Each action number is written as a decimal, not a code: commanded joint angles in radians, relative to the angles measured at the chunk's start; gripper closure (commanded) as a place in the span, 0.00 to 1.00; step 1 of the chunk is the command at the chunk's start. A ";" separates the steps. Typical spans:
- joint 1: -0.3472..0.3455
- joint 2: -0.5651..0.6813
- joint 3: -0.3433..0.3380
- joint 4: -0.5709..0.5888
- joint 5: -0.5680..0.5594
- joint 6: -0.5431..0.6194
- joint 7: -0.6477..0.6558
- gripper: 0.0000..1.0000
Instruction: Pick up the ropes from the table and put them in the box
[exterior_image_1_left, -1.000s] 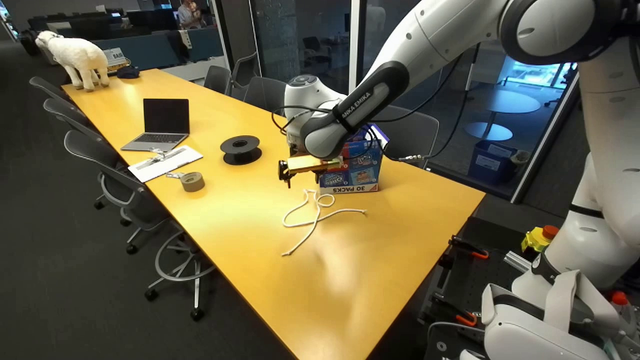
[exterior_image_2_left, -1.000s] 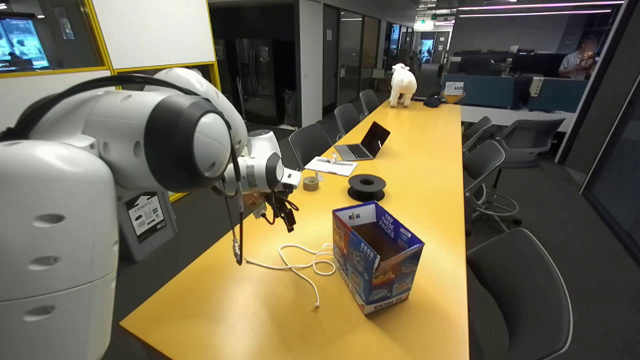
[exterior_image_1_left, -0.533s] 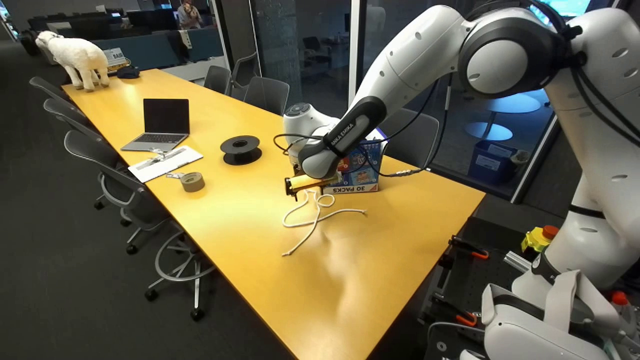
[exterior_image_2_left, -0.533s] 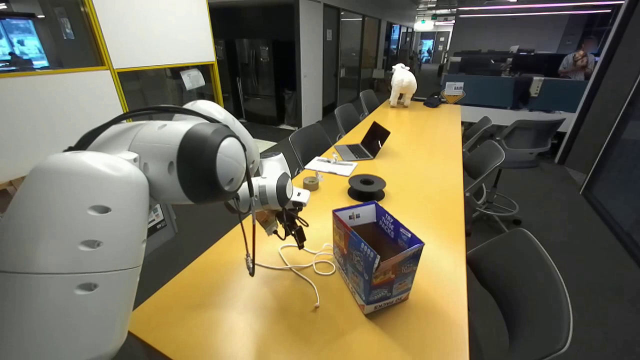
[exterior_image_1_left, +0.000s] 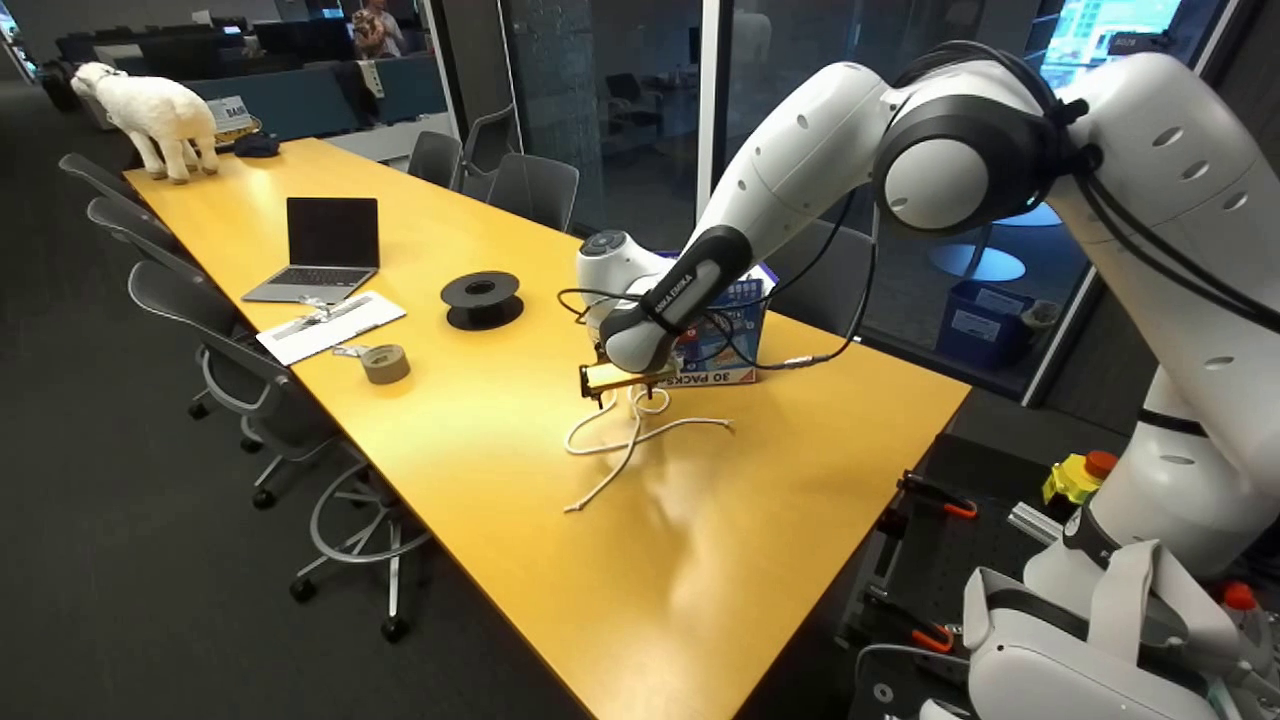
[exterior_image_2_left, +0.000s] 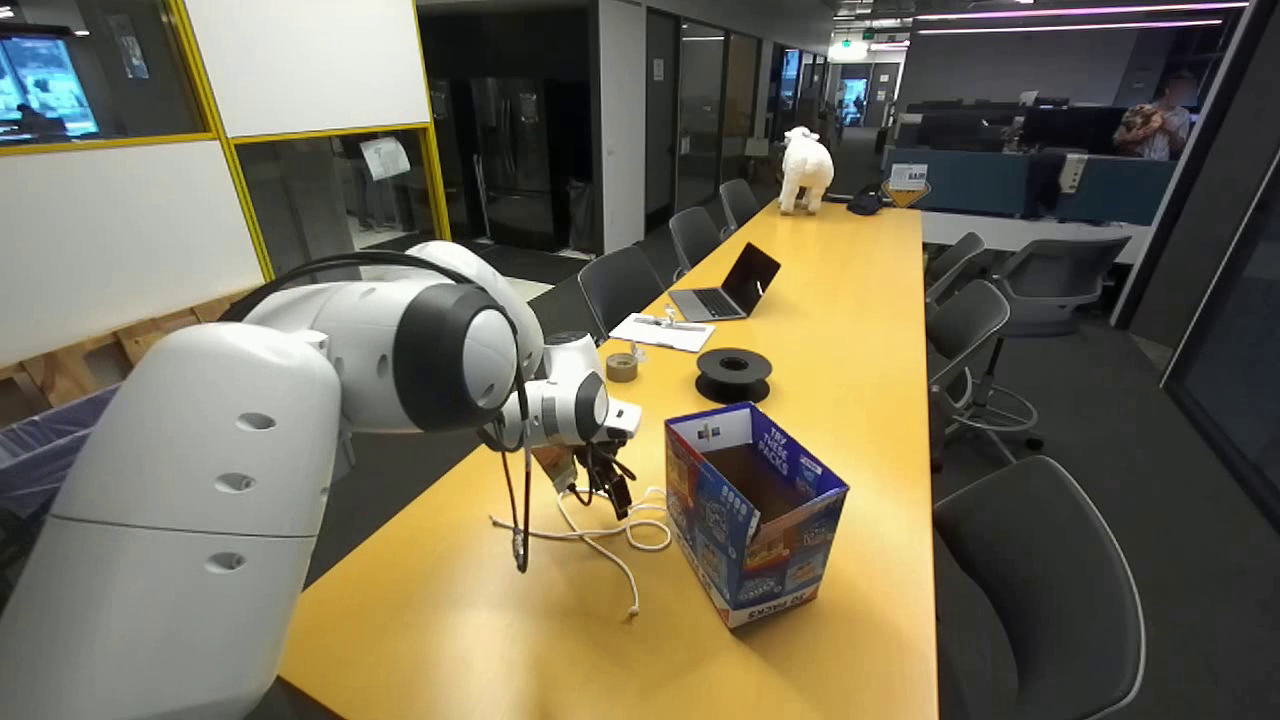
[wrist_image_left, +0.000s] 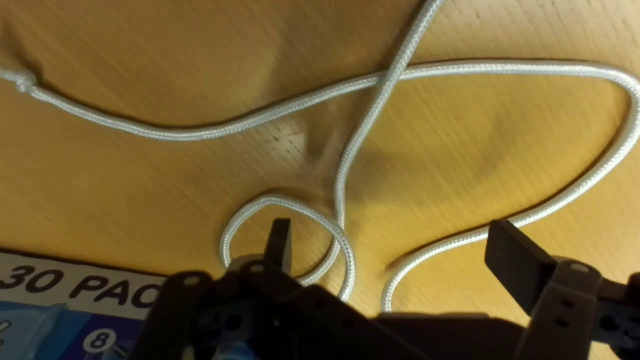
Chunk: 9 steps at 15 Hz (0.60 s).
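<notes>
Table spreads wide between rope and edge; box near tool.

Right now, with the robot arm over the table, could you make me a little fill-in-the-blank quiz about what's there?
1. The rope on the table is ____ in colour.
2. Over the rope, the gripper is not shut but ____.
3. The number printed before PACKS on the box is ____.
4. Also on the table, the spool is ____ in colour.
Missing words: white; open; 30; black.
</notes>
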 joint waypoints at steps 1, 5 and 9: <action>-0.017 0.061 -0.001 0.059 0.073 0.059 -0.007 0.00; -0.020 0.097 -0.009 0.088 0.118 0.087 -0.012 0.00; -0.009 0.118 -0.030 0.120 0.121 0.092 -0.003 0.00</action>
